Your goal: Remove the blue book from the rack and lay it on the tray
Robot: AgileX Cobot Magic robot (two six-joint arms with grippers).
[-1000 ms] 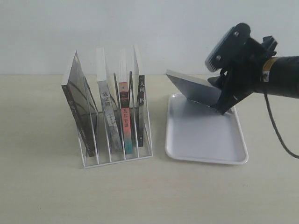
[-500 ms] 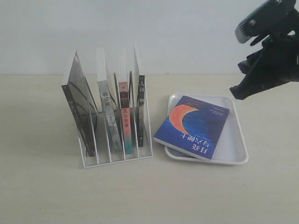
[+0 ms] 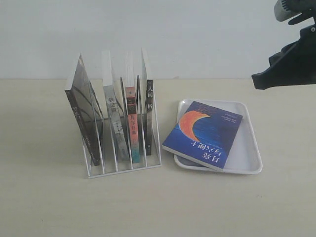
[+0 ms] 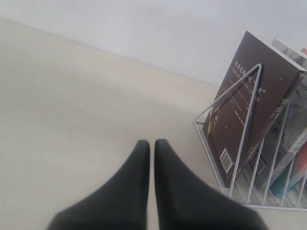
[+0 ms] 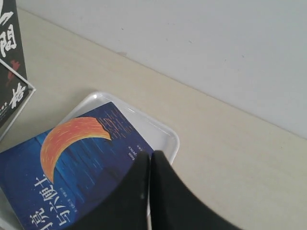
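The blue book (image 3: 203, 133) with its orange crescent lies cover up on the white tray (image 3: 247, 148), its near left corner jutting over the tray's rim. It shows again in the right wrist view as the blue book (image 5: 72, 167) on the tray (image 5: 165, 134). My right gripper (image 3: 259, 81) hangs shut and empty above the tray's far right; in its wrist view the right gripper (image 5: 150, 157) has its tips together. The white wire rack (image 3: 123, 143) stands left of the tray. My left gripper (image 4: 150, 143) is shut over bare table beside the rack (image 4: 240, 158).
Several books stay upright in the rack: a dark brown-covered one (image 3: 81, 116) at the left, a grey one (image 3: 114, 121), a red-and-teal-spined one (image 3: 132, 123) and a black-spined one (image 3: 148, 111). A pale wall runs behind the table.
A second ago my right gripper held the blue book tilted over the tray. The book now lies flat on it, and the gripper has let go, shut and risen to the upper right.
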